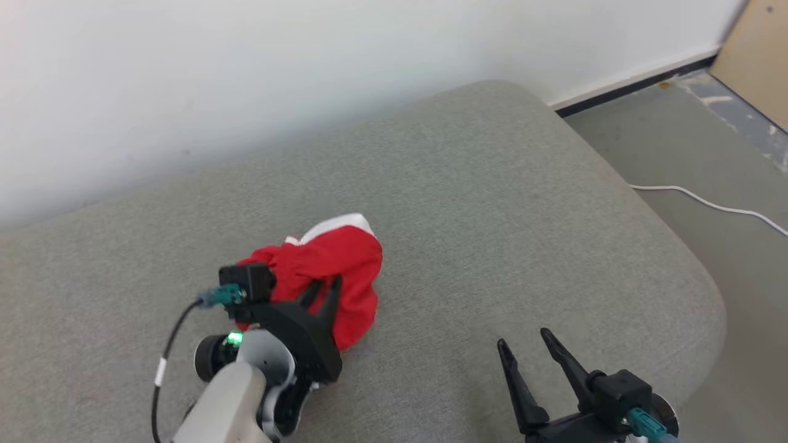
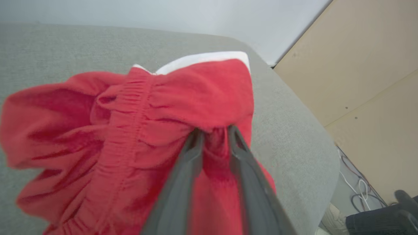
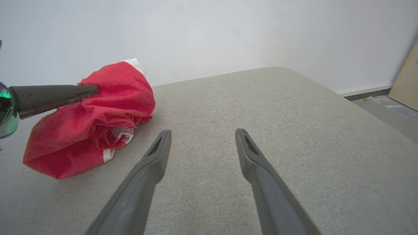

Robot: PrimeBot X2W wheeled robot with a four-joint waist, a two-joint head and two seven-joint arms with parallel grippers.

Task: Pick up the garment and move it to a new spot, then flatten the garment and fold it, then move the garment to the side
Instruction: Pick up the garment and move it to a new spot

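Observation:
The garment (image 1: 332,264) is red cloth with a white band, bunched in a heap on the grey cushion (image 1: 492,215), left of centre. My left gripper (image 1: 325,286) reaches into it from the near side. In the left wrist view its fingers (image 2: 192,156) stand a little apart, with a fold of the garment (image 2: 196,94) gathered between and over their tips. From the right wrist view, a left finger (image 3: 65,93) pokes into the top of the garment (image 3: 98,124), whose lower part rests on the cushion. My right gripper (image 1: 523,338) hovers open and empty to the right, jaws wide (image 3: 203,132).
The cushion's rounded edge (image 1: 689,258) falls away to the right onto grey floor, where a white cable (image 1: 708,203) lies. A white wall runs behind the cushion. A tan board (image 1: 757,55) leans at the far right. More cables (image 2: 356,186) lie below the cushion's edge.

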